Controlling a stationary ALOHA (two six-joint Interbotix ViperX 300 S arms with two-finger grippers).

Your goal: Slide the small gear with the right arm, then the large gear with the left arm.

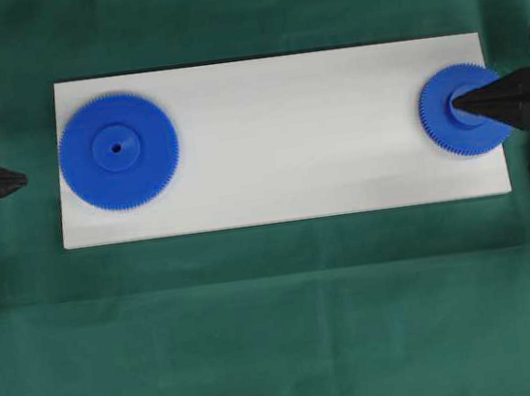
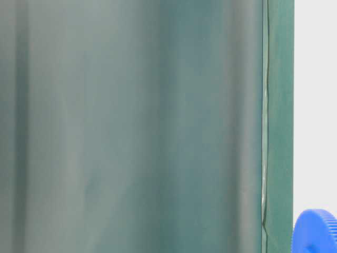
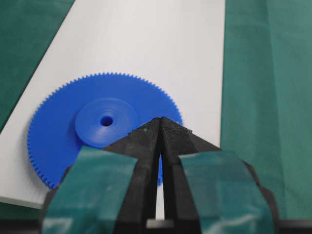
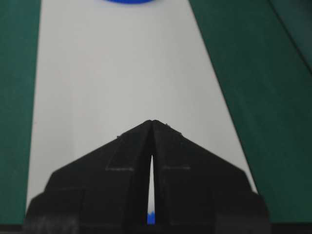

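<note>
The small gear lies flat at the right end of the white board. My right gripper is shut, its pointed tip over the gear's hub; whether it touches I cannot tell. In the right wrist view the shut right gripper covers the gear, and a blue sliver of the small gear shows through the slit. The large gear lies at the board's left end. My left gripper is shut, off the board to the left of it. From the left wrist, the left gripper points at the large gear.
Green cloth covers the table around the board. The board's middle stretch between the two gears is bare white. The large gear's near rim shows at the top of the right wrist view. A blue gear edge appears in the table-level view.
</note>
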